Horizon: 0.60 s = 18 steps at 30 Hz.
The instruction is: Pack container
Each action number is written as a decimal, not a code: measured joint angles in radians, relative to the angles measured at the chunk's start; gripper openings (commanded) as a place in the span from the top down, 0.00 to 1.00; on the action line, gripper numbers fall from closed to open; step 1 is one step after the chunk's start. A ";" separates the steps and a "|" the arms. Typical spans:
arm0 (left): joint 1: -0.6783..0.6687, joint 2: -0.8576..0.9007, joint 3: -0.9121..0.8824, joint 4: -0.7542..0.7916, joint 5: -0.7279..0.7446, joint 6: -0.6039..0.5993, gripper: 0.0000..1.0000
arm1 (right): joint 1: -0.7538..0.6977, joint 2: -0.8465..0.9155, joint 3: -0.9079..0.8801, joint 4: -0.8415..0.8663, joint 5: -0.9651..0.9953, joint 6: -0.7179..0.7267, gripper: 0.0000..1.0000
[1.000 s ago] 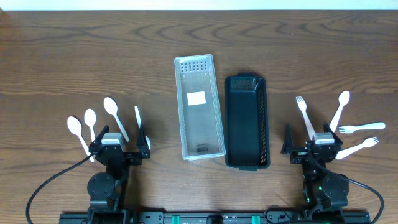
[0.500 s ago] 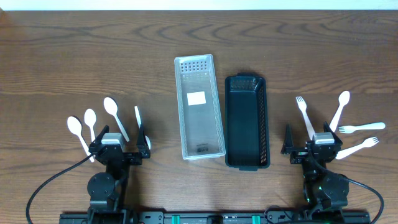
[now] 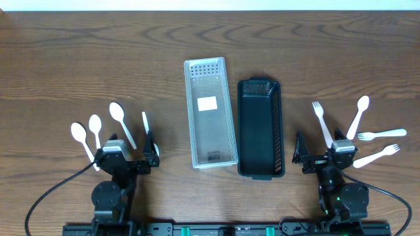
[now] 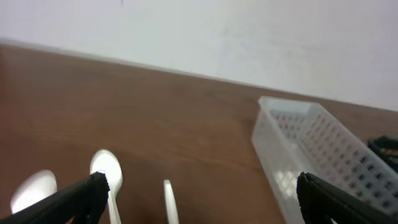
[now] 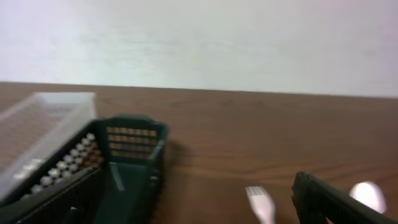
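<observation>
L gripper (image 3: 125, 149): jaws spread wide, by white spoons (image 3: 118, 113).
R gripper (image 3: 325, 152): jaws spread wide, by white forks (image 3: 320, 118).
Clear bin (image 3: 210, 113): table ctr, upright.
Black bin (image 3: 260, 128): just beside clear bin, R side.

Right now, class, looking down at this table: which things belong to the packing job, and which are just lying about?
Belonging to the job: clear container, black container, white spoons, white forks.
Lying about: no other loose item shows, only the wooden table underneath.
</observation>
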 measured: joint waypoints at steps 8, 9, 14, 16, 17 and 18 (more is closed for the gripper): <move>0.000 0.243 0.375 -0.367 0.027 -0.066 0.02 | 0.000 0.225 0.331 -0.297 -0.055 0.039 0.01; 0.000 0.296 0.446 -0.414 0.029 -0.066 0.02 | 0.000 0.269 0.385 -0.337 -0.059 0.038 0.01; 0.000 0.573 0.780 -0.683 0.029 -0.031 0.02 | 0.000 0.578 0.722 -0.691 -0.071 0.026 0.01; 0.000 0.691 0.904 -0.826 0.029 -0.002 0.02 | 0.000 0.717 0.860 -0.824 -0.070 0.013 0.01; 0.000 0.738 0.948 -0.880 0.029 0.008 0.02 | 0.000 0.771 0.913 -0.858 -0.071 0.009 0.01; 0.000 0.784 0.987 -0.924 0.029 0.014 0.02 | 0.000 0.819 0.956 -0.880 -0.075 0.008 0.01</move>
